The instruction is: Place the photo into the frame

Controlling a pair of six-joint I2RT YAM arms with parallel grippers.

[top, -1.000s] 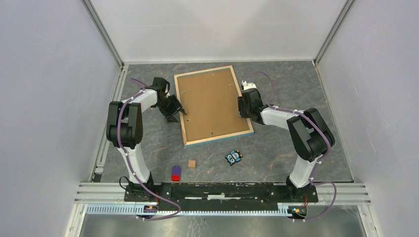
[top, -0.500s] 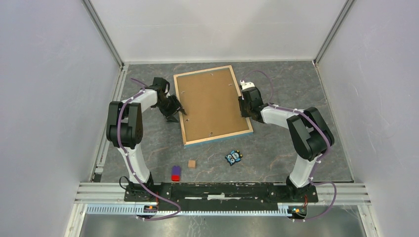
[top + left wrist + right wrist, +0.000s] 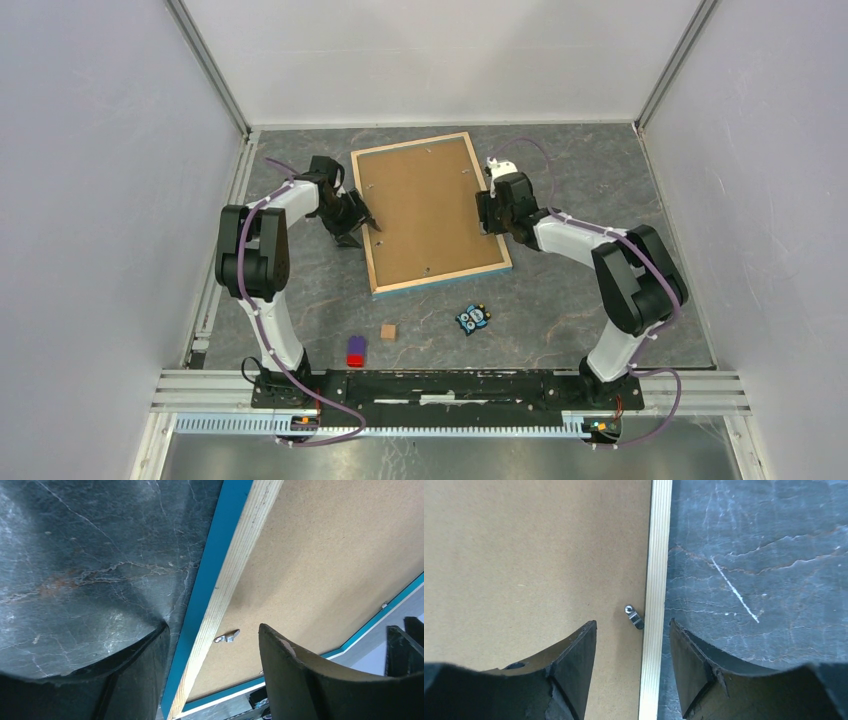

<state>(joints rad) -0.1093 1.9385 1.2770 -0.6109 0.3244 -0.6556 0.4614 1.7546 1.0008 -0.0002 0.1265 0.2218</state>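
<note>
Brown backing board [image 3: 425, 205] fills the back of the frame [image 3: 443, 279], which lies face down on the dark marbled table [image 3: 600, 170] between the two grippers. The left gripper [image 3: 212, 630] stands with its jaws wide apart astride the frame's near rim. The blue edge and pale wood strip run up between its fingers, with a small metal clip [image 3: 227, 637] just inside them (nothing pinched, as far as I can see). The right gripper [image 3: 632, 624] is spread too, straddling the opposite rim. Another turn clip [image 3: 634, 616] sits between its fingertips, against the wood, with the table under its outer finger.
</note>
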